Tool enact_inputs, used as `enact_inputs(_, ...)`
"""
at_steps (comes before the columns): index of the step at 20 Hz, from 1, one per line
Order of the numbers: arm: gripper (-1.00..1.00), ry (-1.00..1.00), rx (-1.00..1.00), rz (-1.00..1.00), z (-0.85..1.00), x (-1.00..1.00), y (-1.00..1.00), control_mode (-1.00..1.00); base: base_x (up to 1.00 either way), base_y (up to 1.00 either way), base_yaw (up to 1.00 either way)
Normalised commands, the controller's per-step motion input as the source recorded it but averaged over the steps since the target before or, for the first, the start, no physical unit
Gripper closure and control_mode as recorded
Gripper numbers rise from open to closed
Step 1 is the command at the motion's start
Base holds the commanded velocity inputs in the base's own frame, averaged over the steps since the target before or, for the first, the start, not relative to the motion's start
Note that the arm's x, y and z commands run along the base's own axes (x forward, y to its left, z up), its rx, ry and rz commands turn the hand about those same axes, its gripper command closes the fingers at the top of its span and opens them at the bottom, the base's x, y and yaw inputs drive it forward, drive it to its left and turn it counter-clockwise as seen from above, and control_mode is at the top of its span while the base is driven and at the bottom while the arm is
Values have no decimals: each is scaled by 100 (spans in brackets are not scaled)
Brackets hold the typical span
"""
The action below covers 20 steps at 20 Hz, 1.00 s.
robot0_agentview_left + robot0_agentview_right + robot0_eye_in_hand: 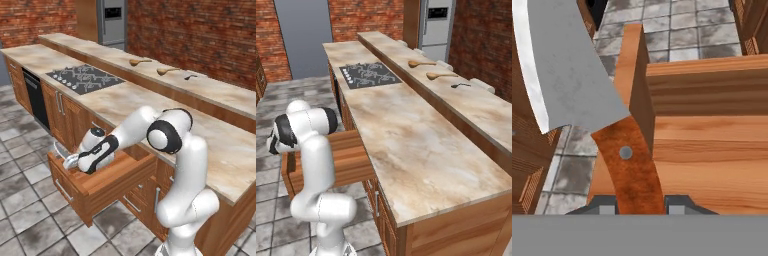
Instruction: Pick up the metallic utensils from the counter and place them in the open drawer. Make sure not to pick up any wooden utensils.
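My gripper (641, 206) is shut on the reddish-brown handle of the knife (629, 167), whose wide silver blade (567, 65) points away from the hand. In the left base view the gripper (71, 161) hangs with the knife (60, 150) over the left end of the open wooden drawer (112, 176). The hand view shows the drawer's floor (712, 160) and side wall to the right of the knife. A small thin spoon (190, 77) that looks dark lies on the raised back ledge of the counter (130, 102). Two tan wooden spoons (139, 62) (167, 70) lie to its left.
A black cooktop (85, 77) is set into the counter left of the drawer. A steel fridge (112, 20) stands at the far end by the brick wall. Grey floor tiles (30, 220) lie in front of the cabinets. My white arm (311, 150) stands in front of the drawer (351, 155).
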Motion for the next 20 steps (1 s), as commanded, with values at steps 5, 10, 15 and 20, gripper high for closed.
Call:
enact_inputs(5, 100, 0, 1, -5, 13, 31, -76, -100, 0, 0, 0)
enact_inputs(10, 100, 0, -6, -4, -3, 2, -77, -100, 0, 0, 0)
enact_inputs(15, 100, 5, -23, -11, 0, 0, -26, -100, 0, 0, 0)
enact_inputs(20, 100, 13, -32, -25, 5, 0, 10, -100, 0, 0, 0)
